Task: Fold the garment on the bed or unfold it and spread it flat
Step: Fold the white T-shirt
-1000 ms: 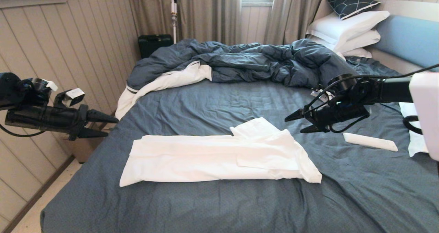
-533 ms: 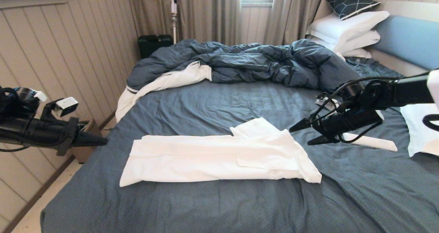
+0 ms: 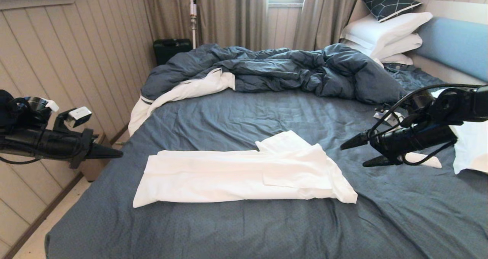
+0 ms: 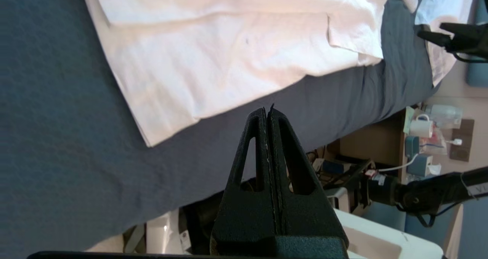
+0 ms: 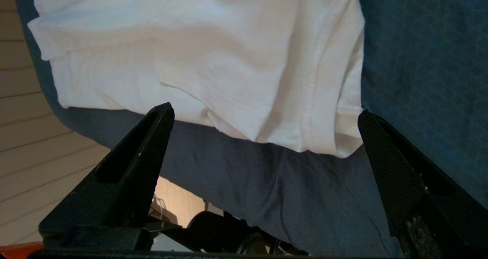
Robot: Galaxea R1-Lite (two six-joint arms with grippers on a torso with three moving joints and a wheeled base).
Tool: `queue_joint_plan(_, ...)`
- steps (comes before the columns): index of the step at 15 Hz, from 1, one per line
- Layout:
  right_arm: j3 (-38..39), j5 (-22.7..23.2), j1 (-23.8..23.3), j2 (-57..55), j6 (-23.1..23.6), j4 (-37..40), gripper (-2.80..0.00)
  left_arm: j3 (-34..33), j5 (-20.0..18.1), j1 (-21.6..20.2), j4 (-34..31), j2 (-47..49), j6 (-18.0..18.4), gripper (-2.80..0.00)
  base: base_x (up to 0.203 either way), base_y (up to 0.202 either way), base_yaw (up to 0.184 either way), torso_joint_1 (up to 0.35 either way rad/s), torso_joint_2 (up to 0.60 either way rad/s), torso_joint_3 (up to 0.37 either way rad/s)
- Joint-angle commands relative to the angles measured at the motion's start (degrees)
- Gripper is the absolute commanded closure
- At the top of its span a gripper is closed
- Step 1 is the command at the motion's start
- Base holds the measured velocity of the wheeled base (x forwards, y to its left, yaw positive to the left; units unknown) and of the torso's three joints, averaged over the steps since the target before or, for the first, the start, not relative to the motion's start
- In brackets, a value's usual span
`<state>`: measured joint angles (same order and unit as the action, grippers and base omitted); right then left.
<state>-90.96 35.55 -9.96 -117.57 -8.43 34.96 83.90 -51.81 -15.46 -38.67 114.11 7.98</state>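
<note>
Across the near middle of the bed point(image 3: 236, 110), the garment point(image 3: 244, 175) is laid as a long white band folded lengthwise, running left to right on the grey-blue sheet. Its right end is slightly bunched and a folded flap is raised at the far edge, right of centre. No print is shown on the upturned side.

Off the left edge of the mattress, level with the garment's left end, the left gripper point(image 3: 119, 154) is held in the air over the floor gap beside the bed. Its fingers are pressed flat together and nothing is gripped between them. To the right, above the sheet and apart from the garment's right end, the right gripper point(image 3: 354, 152) is held with its fingers spread wide and nothing between them; both tips are pointed toward the shirt.

Just behind the right gripper, a small white strip point(image 3: 425, 160) is partly hidden. Farther back, a rumpled dark-blue duvet point(image 3: 274, 70) with white lining is heaped across the bed, and white pillows point(image 3: 385, 32) are stacked at the far right against the light-blue headboard point(image 3: 453, 45).
</note>
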Motion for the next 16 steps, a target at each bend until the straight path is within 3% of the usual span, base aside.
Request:
queue_joint_plan(1, 0.78, 0.22, -0.76, 1.47, 0.43, 0.19, -2.80, 1.01, -0.31, -0.01, -0.18, 2.17, 0.01, 0.00, 0.000, 0.000, 0.000, 0.000, 0.00, 0.000)
queue_joint_plan(5, 0.96, 0.33, -0.43, -0.04, 2.52, 0.21, -2.80, 3.59, -0.13, 0.04, -0.69, 4.59, -0.27, 0.00, 0.000, 0.000, 0.000, 0.000, 0.00, 0.000)
queue_joint_plan(8, -0.06, 0.39, 3.59, -2.84, 2.37, 0.19, -2.80, 4.72, -0.14, 1.86, -0.75, 5.73, -0.69, 0.00, 0.000, 0.000, 0.000, 0.000, 0.00, 0.000)
queue_joint_plan(12, -0.36, 0.22, 3.37, -2.66, 2.37, 0.19, -2.80, 6.18, 0.04, 2.37, -0.69, 7.53, -0.60, 0.00, 0.000, 0.000, 0.000, 0.000, 0.00, 0.000)
queue_joint_plan(13, -0.22, 0.15, 3.28, -2.49, 2.45, 0.19, 0.00, 5.68, -0.12, 2.11, -0.68, 7.42, -0.60, 0.00, 0.000, 0.000, 0.000, 0.000, 0.00, 0.000)
queue_joint_plan(16, -0.64, 0.07, 3.52, -1.79, 2.54, 0.18, 0.00, 4.70, -0.40, 1.30, -0.63, 7.10, -0.51, 0.00, 0.000, 0.000, 0.000, 0.000, 0.00, 0.000)
